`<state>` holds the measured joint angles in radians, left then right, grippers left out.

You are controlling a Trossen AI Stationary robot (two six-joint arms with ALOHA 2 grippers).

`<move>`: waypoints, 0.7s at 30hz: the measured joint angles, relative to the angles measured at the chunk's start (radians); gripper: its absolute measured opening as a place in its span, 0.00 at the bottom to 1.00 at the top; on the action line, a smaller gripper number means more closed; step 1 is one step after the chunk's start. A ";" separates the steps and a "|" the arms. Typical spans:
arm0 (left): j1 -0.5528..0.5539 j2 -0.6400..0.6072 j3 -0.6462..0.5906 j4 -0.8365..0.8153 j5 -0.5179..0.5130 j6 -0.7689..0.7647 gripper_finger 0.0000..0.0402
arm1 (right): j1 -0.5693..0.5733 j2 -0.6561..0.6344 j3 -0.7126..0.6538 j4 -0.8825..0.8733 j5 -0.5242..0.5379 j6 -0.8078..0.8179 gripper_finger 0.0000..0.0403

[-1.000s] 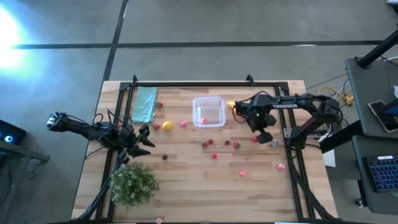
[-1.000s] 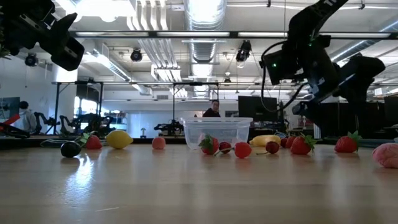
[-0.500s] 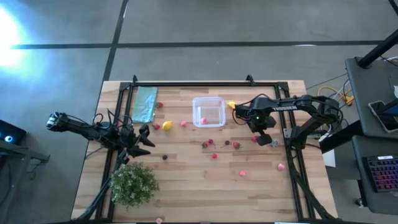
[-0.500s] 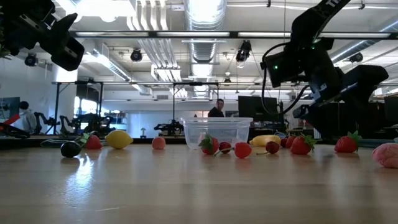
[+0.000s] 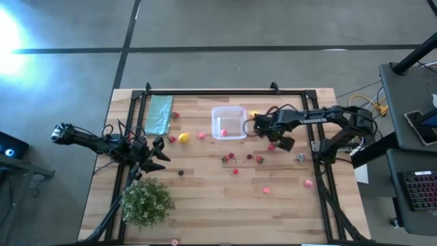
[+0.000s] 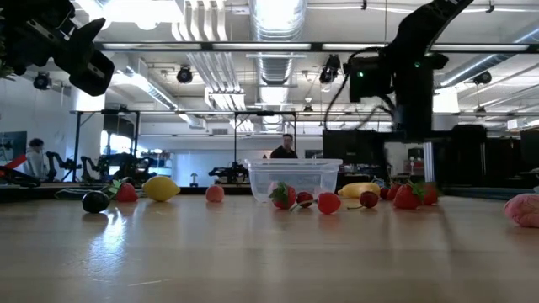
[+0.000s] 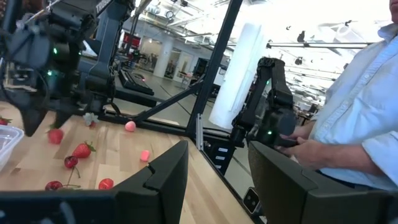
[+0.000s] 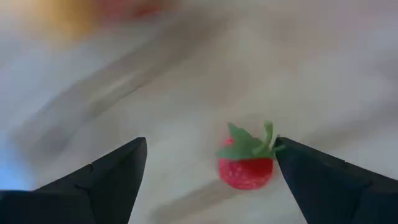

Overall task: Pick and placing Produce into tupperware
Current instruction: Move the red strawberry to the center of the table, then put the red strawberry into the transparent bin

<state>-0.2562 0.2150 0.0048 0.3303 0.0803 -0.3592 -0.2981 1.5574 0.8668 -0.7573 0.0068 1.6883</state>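
Our right gripper [image 5: 278,142] hangs above the table's right half, fingers [image 8: 93,180] spread wide and empty, its arm reaching in from the right edge. Our left gripper [image 5: 161,152] waits, part-closed, at the left edge.

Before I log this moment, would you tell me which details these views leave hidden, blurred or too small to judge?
- High view: what the tupperware holds beyond one pink piece; too small.
- High view: the right gripper is partly hidden under its own arm.
- Right wrist view: everything beyond the strawberry is motion-blurred.
- Left wrist view: the person is cut off by the frame edge.
- Low view: the banana is partly hidden behind berries.
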 joint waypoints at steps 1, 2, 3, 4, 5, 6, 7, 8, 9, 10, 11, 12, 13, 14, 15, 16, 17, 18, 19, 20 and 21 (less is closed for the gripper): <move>0.000 0.000 0.000 0.000 0.000 0.000 0.39 | 0.003 0.000 0.005 0.045 -0.011 -0.088 0.86; 0.000 0.000 0.000 0.000 0.000 0.000 0.39 | 0.007 0.000 0.011 0.068 -0.017 -0.146 0.86; 0.000 0.000 0.000 0.000 0.000 0.000 0.39 | 0.013 0.000 0.017 0.066 -0.006 -0.167 0.86; 0.000 0.000 0.000 0.000 0.000 0.000 0.39 | 0.019 -0.001 0.018 0.055 0.014 -0.157 0.86; 0.000 0.000 0.000 0.000 0.000 0.000 0.39 | 0.025 -0.001 0.018 0.042 0.035 -0.129 0.86; 0.000 0.000 0.000 0.000 0.000 0.000 0.39 | 0.029 -0.004 0.019 0.034 0.044 -0.098 0.86; 0.000 0.000 0.000 0.000 0.000 0.000 0.39 | 0.032 -0.009 0.022 0.020 0.052 -0.065 0.86; 0.000 0.000 0.000 0.000 0.001 0.000 0.39 | 0.037 -0.017 0.026 0.008 0.056 -0.032 0.86; 0.000 0.000 0.000 0.000 0.001 0.000 0.39 | 0.042 -0.029 0.030 -0.002 0.057 0.005 0.86; 0.000 -0.001 0.000 -0.001 0.001 0.000 0.39 | 0.048 -0.040 0.030 -0.017 0.057 0.048 0.86; 0.000 -0.001 0.000 0.001 0.001 0.000 0.39 | 0.057 -0.052 0.030 -0.042 0.050 0.096 0.86; 0.000 -0.001 0.000 0.001 0.002 0.000 0.39 | 0.067 -0.070 0.030 -0.067 0.028 0.148 0.86; 0.000 -0.001 0.000 -0.001 0.004 0.000 0.39 | 0.079 -0.091 0.029 -0.094 -0.001 0.207 0.86; 0.000 0.000 0.000 0.000 0.004 0.000 0.39 | 0.094 -0.116 0.029 -0.127 -0.022 0.294 0.86; 0.000 0.000 0.000 0.001 0.004 0.000 0.39 | 0.108 -0.141 0.029 -0.167 -0.037 0.419 0.86; 0.000 0.000 0.000 0.000 0.004 0.000 0.39 | 0.123 -0.168 0.029 -0.212 -0.039 0.539 0.86; 0.000 0.000 0.000 0.000 0.004 0.000 0.39 | 0.136 -0.198 0.029 -0.253 -0.038 0.626 0.86; 0.000 0.000 0.000 0.000 0.004 0.000 0.39 | 0.153 -0.231 0.029 -0.276 -0.042 0.665 0.86; 0.000 0.000 0.000 0.000 0.004 0.000 0.39 | 0.172 -0.269 0.033 -0.301 -0.049 0.688 0.86; 0.000 -0.001 0.000 0.000 0.004 0.000 0.39 | 0.190 -0.305 0.045 -0.344 -0.061 0.714 0.86; 0.000 -0.001 0.000 0.000 0.004 0.000 0.39 | 0.213 -0.338 0.063 -0.393 -0.068 0.753 0.86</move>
<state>-0.2563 0.2138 0.0048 0.3305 0.0841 -0.3590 -0.0856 1.2191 0.9297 -1.1506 -0.0615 2.4409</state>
